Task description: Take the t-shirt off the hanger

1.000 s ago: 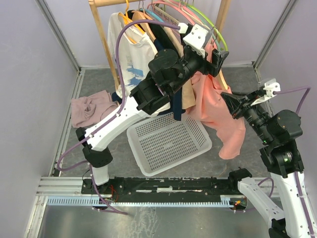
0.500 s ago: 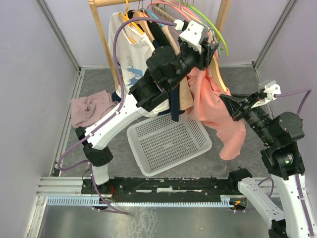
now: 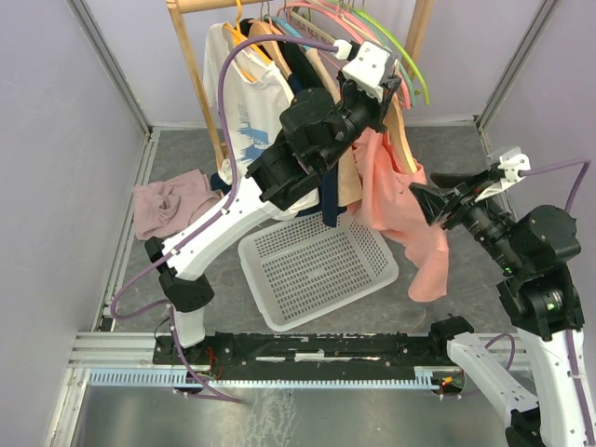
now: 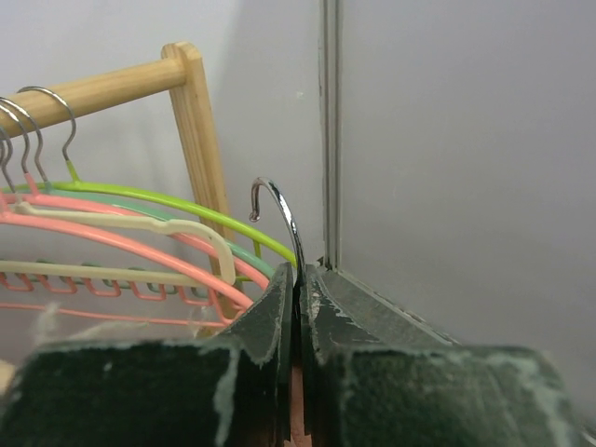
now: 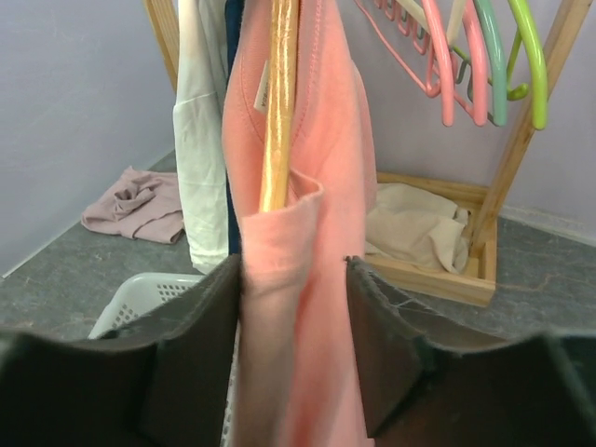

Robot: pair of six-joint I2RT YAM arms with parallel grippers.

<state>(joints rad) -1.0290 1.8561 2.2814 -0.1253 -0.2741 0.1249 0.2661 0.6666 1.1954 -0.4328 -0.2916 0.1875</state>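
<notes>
1. The pink t-shirt [image 3: 396,200] is draped on a wooden hanger [image 5: 279,102], which is held off the rail [image 4: 93,93], just right of the other hung clothes and above the far right corner of the white basket [image 3: 317,270].
2. The left gripper [image 4: 298,279] is closed tight on the shank of the hanger's metal hook [image 4: 279,209], so the hanger is carried from the top.
3. The right gripper [image 5: 293,265] is held part open, one finger on each side of a fold of the t-shirt at the hanger's lower end. Whether the pads press the cloth cannot be told.
4. The hanger's arm is seen as the long axis. It slopes down from the left gripper [image 3: 391,86] towards the right gripper [image 3: 430,203], so the cloth is judged to come off by a pull along that slope, down and to the right.
5. The right gripper is the nearer one to the loose cloth.
6. The far shoulder of the hanger and the neck opening are hidden behind the left arm in the top view. The hem is cut off in the right wrist view.
</notes>
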